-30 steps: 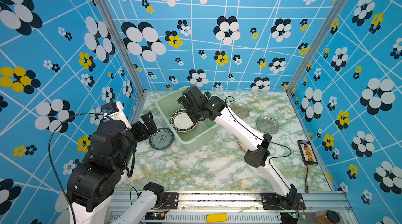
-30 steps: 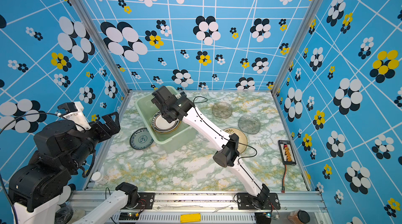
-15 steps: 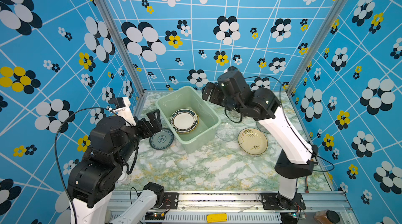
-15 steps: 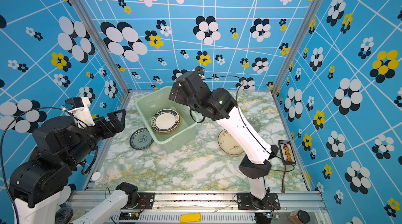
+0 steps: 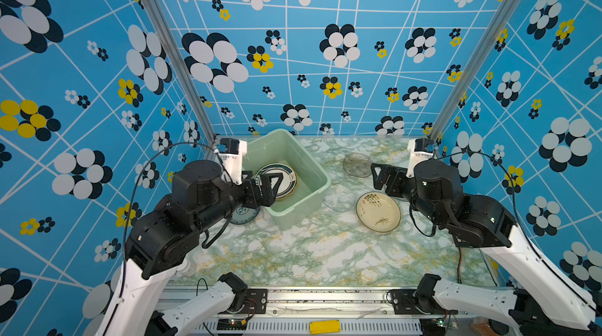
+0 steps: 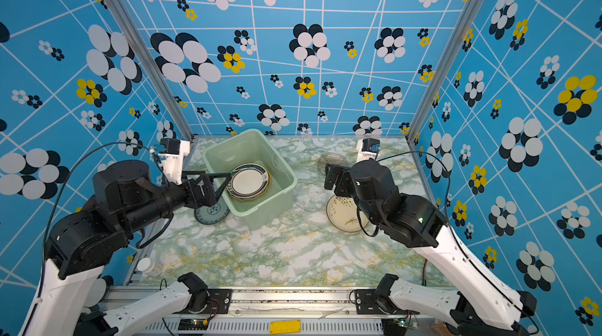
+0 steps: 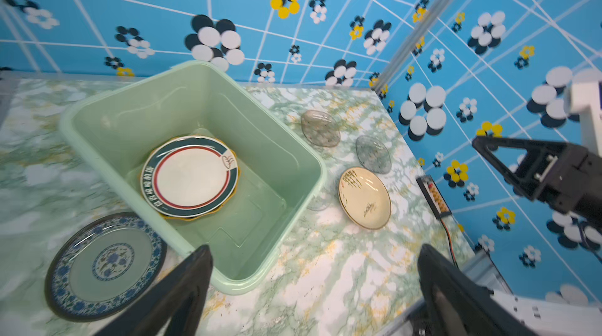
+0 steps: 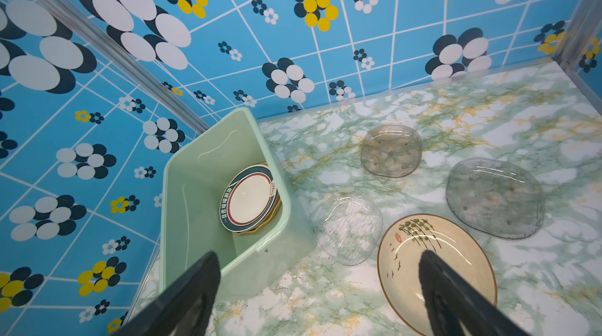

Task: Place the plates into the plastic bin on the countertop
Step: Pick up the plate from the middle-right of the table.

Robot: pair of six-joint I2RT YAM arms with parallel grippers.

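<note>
Left gripper [image 7: 312, 249] and right gripper [image 8: 319, 254] hang spread, empty. The cream plate [image 5: 378, 212], right of the countertop's [image 5: 309, 253] middle, looks rigid, glossy and breakable. Its raised rim seems the best place to pinch.

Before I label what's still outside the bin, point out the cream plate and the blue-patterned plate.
cream plate [image 7: 365, 199], left wrist view, its centre.
blue-patterned plate [image 7: 111, 261], left wrist view, its central medallion.

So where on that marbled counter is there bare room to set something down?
The broad front stretch of the countertop, nearer than the plastic bin and cream plate, is bare; so is the strip along the back wall. Crowded: the glass plates and cream plate beside the bin, and the blue patterned plate on its other side.
</note>
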